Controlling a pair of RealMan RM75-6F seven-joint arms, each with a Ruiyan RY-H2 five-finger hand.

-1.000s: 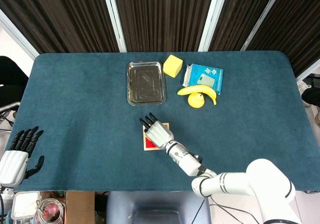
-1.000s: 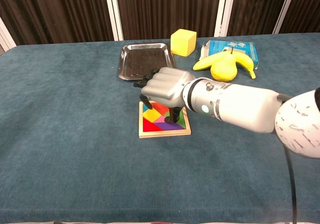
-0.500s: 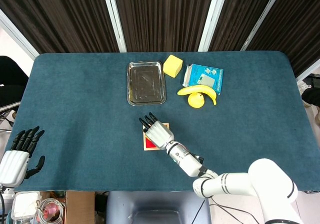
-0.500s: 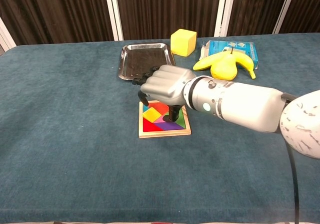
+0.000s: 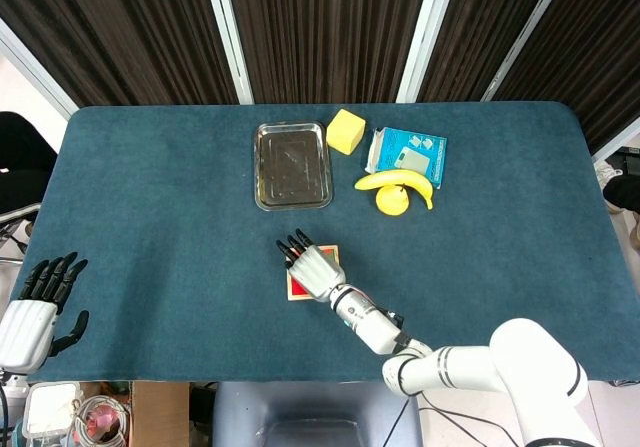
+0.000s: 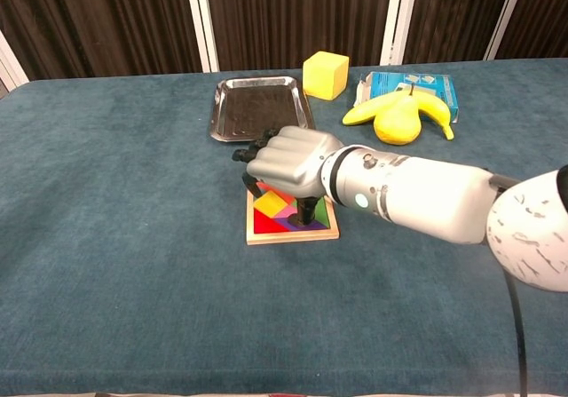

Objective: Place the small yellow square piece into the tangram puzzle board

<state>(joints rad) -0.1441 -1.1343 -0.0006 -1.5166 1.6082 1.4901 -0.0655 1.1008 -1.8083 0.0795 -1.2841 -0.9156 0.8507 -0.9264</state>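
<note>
The tangram board [image 6: 293, 234] lies at the table's middle, its wooden frame filled with coloured pieces. The small yellow square piece [image 6: 269, 205] lies flat in the board's left part, beside red and purple pieces. My right hand [image 6: 291, 158] hovers over the board's far half, palm down, its fingers spread and bent toward the table, with the thumb reaching down onto the board. It holds nothing. From the head view this hand [image 5: 313, 265] covers most of the board [image 5: 294, 290]. My left hand [image 5: 33, 312] stays open over the table's near left corner.
A metal tray [image 5: 292, 165] sits behind the board. A yellow cube [image 5: 346, 131], a blue box [image 5: 411, 153], a banana [image 5: 397, 180] and a yellow pear [image 5: 392, 200] stand at the back right.
My right hand has shifted slightly left over the board. The yellow square stays in the board. The left hand has not moved.
</note>
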